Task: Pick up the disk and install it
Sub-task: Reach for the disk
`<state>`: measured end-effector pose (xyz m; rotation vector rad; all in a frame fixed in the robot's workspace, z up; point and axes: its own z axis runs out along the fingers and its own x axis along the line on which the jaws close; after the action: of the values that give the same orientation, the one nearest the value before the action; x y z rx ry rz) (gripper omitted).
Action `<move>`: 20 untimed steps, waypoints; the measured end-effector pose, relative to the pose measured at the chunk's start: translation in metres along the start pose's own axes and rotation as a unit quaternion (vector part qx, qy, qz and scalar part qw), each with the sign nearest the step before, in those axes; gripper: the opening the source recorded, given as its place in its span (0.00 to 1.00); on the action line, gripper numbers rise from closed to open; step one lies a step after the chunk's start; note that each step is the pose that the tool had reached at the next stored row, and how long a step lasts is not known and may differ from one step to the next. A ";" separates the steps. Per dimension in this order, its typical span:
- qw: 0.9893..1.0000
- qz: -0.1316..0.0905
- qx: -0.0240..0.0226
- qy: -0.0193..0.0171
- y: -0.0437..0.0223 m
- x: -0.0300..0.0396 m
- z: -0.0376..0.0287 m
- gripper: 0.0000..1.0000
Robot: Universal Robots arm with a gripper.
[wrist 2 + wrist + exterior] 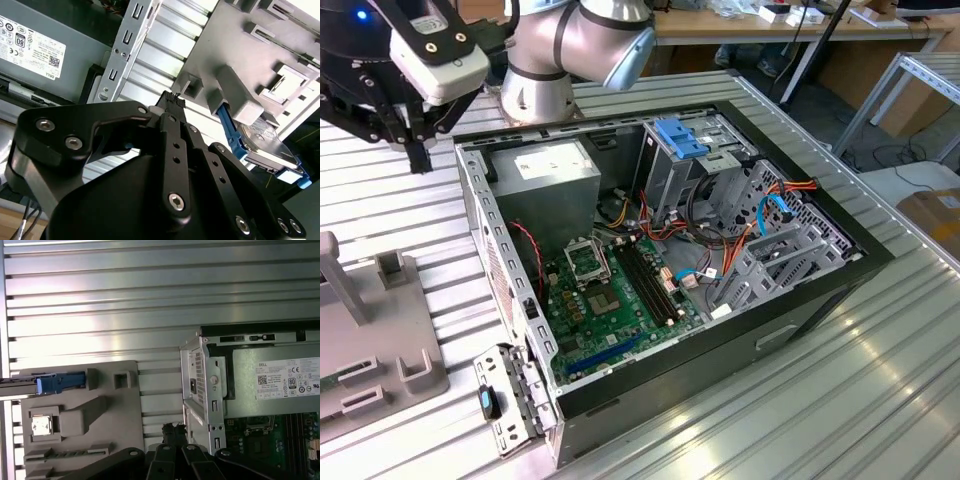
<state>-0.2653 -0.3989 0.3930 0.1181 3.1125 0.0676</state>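
The claw (418, 160), at the upper left of the exterior view, hangs over the ribbed counter (880, 380) between the grey fixture plate (380, 350) and the open computer case (490, 240). Its tips meet with nothing between them, so it is closed and empty. The disk (260, 142) appears to stand on edge in a fixture slot, well apart from the claw. This posture probably leaves its blue rails (55, 384) and flat faces free for grasping.

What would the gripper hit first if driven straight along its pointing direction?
Probably the bare ribbed table, in the strip between the grey fixture and the computer case. The gripper points there, though depth is unclear.
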 end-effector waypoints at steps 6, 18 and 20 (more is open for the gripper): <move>1.000 0.000 0.000 0.000 -0.0016 0.0205 -0.0005 0.11; 1.000 0.000 0.000 0.000 -0.0047 0.0615 -0.0014 0.11; 1.000 0.000 0.000 0.000 -0.0053 0.0706 -0.0015 0.11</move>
<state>-0.3360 -0.3989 0.3925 0.1180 3.1125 0.0676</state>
